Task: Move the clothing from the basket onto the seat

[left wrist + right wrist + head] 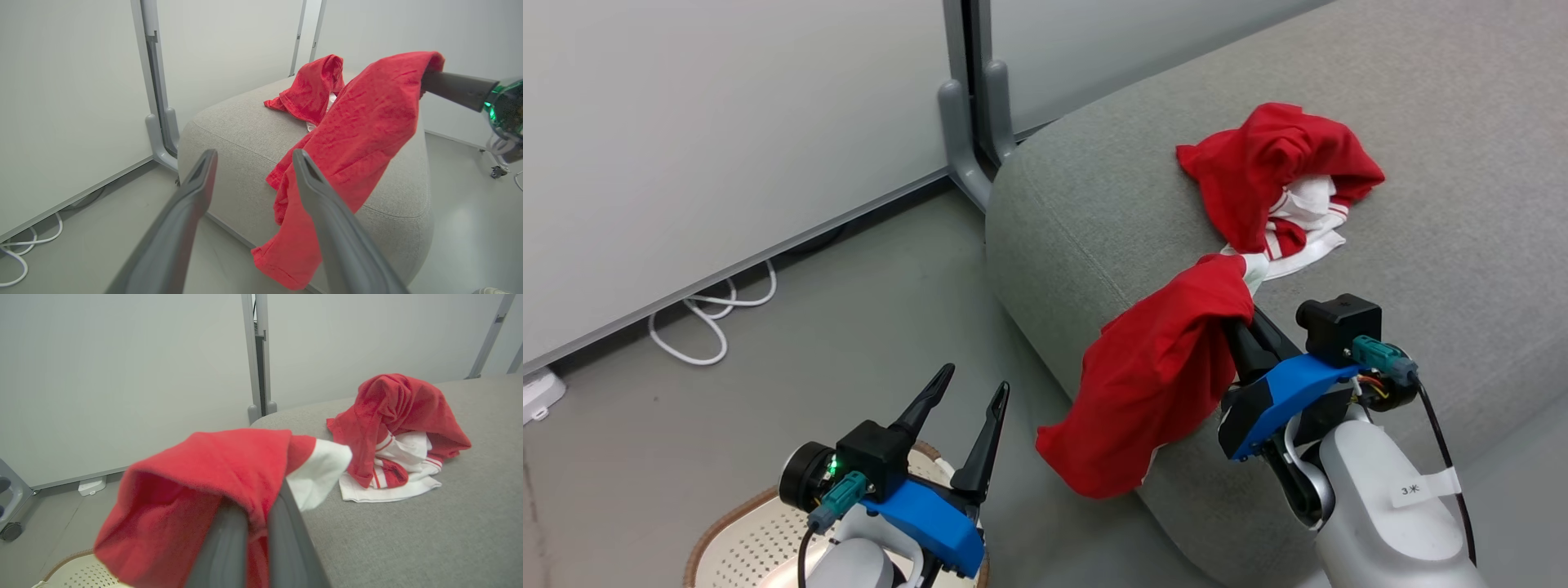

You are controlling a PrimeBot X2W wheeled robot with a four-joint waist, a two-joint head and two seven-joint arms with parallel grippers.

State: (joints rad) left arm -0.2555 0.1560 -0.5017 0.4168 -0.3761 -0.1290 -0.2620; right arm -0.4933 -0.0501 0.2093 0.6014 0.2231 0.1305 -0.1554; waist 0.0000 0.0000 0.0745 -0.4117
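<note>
- Head cam: up high, tilted forward and down, so you get the floor [849,327], the basket [752,543] rim and the seat [1421,204] corner from above.
- Left wrist cam: a little above the seat top, peeking slightly down past the left pincer [254,154] at the seat's rounded end.
- Right wrist cam: skimming just over the seat top, super close, facing the wall [122,375].
- All three catch the same seat corner and the clothing [1274,163].
</note>
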